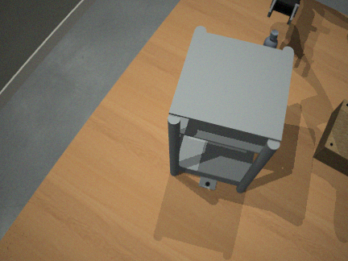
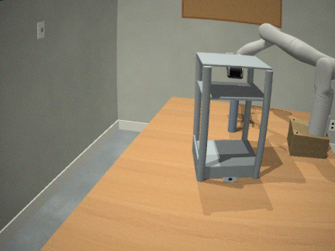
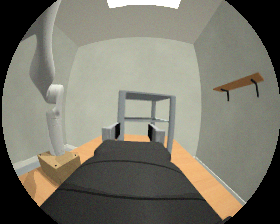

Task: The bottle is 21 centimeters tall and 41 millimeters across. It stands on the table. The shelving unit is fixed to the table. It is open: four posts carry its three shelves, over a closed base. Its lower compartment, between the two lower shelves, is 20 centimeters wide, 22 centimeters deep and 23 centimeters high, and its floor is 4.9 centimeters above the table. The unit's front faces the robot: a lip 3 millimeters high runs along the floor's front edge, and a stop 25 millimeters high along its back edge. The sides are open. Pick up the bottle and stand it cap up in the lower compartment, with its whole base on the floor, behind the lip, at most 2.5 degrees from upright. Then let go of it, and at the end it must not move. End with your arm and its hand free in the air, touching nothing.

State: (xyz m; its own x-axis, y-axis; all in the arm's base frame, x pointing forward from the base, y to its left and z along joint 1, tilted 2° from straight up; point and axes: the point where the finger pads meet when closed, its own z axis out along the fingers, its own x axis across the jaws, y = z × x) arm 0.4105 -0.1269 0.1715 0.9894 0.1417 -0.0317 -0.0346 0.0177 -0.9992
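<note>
Wood-grain tabletop (image 1: 109, 143) (image 2: 155, 184) filling foreground, grey walls behind. Shelving unit (image 1: 238, 79) (image 2: 205, 122) (image 3: 121, 112) standing nearest, smooth flat shelves on round posts. Slim blue-grey bottle (image 1: 271, 43) (image 2: 233, 116) standing upright beyond it on table, narrowing to capped neck. Gripper (image 1: 283, 15) (image 2: 235, 73) (image 3: 134, 129), black with pale fingers, hanging near bottle, spread wide, holding nothing. Approach seemingly in hand; next move calling for lowering, straddling bottle, then closing. Pale rounded arm (image 2: 296, 46) (image 3: 55, 132) reaching from speckled block (image 1: 336, 143) (image 2: 308, 142) (image 3: 60, 167) farther off.
</note>
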